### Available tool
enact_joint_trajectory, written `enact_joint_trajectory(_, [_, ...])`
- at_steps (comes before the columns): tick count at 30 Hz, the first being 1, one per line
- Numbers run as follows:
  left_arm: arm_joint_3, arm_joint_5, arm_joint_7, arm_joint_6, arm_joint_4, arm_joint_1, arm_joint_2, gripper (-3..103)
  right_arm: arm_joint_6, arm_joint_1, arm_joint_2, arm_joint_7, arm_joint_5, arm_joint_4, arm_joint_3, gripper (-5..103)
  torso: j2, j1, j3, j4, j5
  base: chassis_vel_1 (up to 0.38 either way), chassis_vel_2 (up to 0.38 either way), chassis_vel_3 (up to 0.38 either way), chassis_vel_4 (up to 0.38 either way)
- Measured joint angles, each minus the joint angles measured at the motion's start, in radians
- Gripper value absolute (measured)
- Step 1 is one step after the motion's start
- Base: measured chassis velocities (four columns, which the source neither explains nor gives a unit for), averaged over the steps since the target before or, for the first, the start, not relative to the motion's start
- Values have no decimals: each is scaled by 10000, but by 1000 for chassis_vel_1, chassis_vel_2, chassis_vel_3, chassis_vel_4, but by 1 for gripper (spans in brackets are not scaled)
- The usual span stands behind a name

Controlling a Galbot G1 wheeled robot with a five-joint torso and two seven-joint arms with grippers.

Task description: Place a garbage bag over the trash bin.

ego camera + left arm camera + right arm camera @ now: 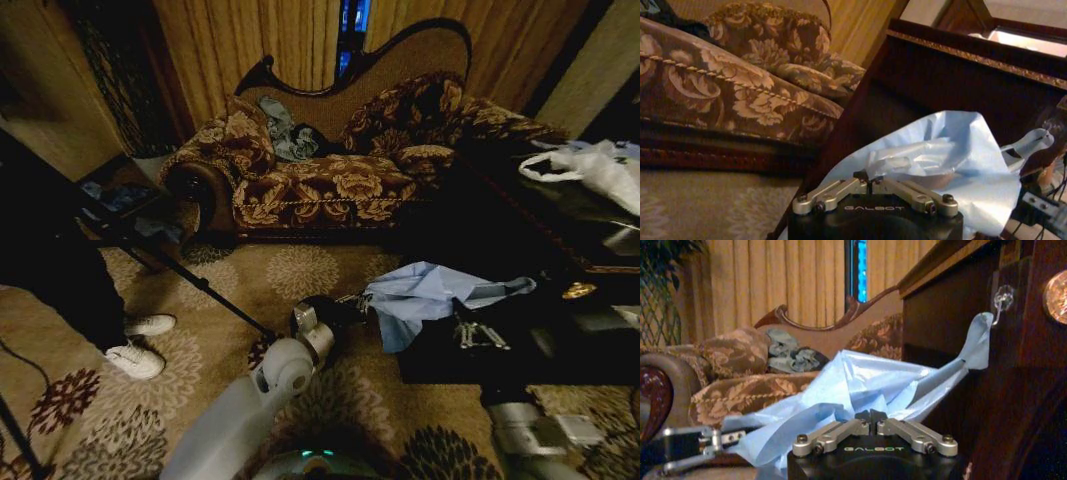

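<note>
The pale blue garbage bag (430,295) hangs crumpled in the air in front of a dark wooden cabinet (560,240), between my two grippers. My left gripper (345,308) is at the bag's left edge; in the left wrist view its fingertips (870,181) are pinched together on the film (940,150). My right gripper (871,416) is shut on the bag's lower edge (860,380). One stretched corner of the bag (977,337) is caught at a clear knob (1003,297) on the cabinet. The trash bin is hidden in the dark below the bag.
A floral sofa (330,180) with a grey-blue garment (290,135) stands behind. A white handled bag (600,165) lies on the cabinet top. A person's legs and white shoes (140,345) are at the left, beside a tripod leg (200,285). Patterned carpet (300,270) lies between.
</note>
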Motion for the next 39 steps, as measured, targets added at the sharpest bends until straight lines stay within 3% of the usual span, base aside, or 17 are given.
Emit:
enact_joint_trajectory(9, [93, 569, 463, -202, 47, 98, 3, 0, -847, 365, -775, 942, 443, -18, -400, 0, 0, 0, 0, 0, 2, 0, 0, 0, 0])
enact_joint_trajectory(15, [314, 1224, 799, -388, 338, 197, -9, 0, -1585, 696, -1711, 1478, 1628, -27, -12, 0, 0, 0, 0, -1, 2, 0, 0, 0, 0])
enact_joint_trajectory(18, [480, 1621, 961, -501, 409, 185, -11, 0, -2032, 804, -2629, 2168, 2296, -30, 144, 0, 0, 0, 0, 0, 1, 0, 0, 0, 0])
enact_joint_trajectory(27, [632, 1926, 1131, -598, 392, 228, 59, 0, -2971, 1043, -4458, 3527, 3605, -35, 256, 0, 0, 0, 0, 0, 1, 0, 0, 0, 0])
enact_joint_trajectory(29, [665, 2062, 1206, -636, 399, 275, 54, 0, -3391, 1474, -5073, 4208, 4498, -36, 177, 0, 0, 0, 0, 1, 2, 0, 0, 0, 0])
enact_joint_trajectory(32, [704, 2147, 1255, -670, 432, 331, 42, 0, -3654, 1657, -5344, 4498, 5123, -37, 166, 0, 0, 0, 1, 2, 1, 0, 0, 0, 0])
enact_joint_trajectory(39, [890, 2272, 1343, -781, 565, 319, -13, 0, -3960, 1569, -5795, 4586, 5446, -40, 56, 0, 0, 0, 0, -2, 2, 0, 0, 0, 0])
